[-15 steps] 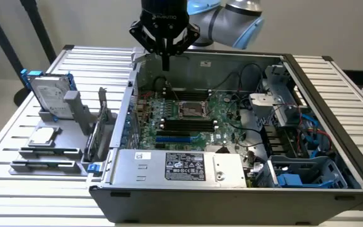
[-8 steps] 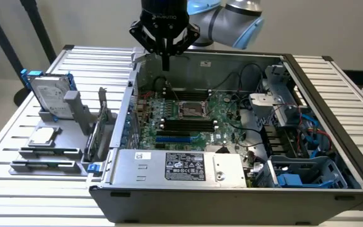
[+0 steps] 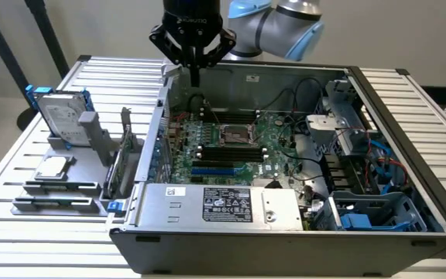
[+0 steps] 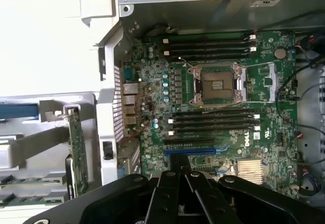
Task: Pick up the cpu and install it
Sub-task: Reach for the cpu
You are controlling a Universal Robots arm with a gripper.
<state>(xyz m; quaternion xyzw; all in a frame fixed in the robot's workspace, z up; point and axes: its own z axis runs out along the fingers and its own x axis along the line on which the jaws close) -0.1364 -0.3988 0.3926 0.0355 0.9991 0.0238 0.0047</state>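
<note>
End effector [image 3: 195, 80] hangs pinched closed and empty over the motherboard in the computer case [image 3: 231, 247]; the cpu [image 3: 53, 167] lies flat on the grey holder [image 3: 87, 168], well apart. I'd open wide and approach it squarely from above.

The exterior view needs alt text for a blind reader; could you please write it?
The gripper, fingers shut, hangs above the inside of an open computer case whose motherboard socket is empty. The cpu lies on a grey holder at the exterior view's left.
</note>
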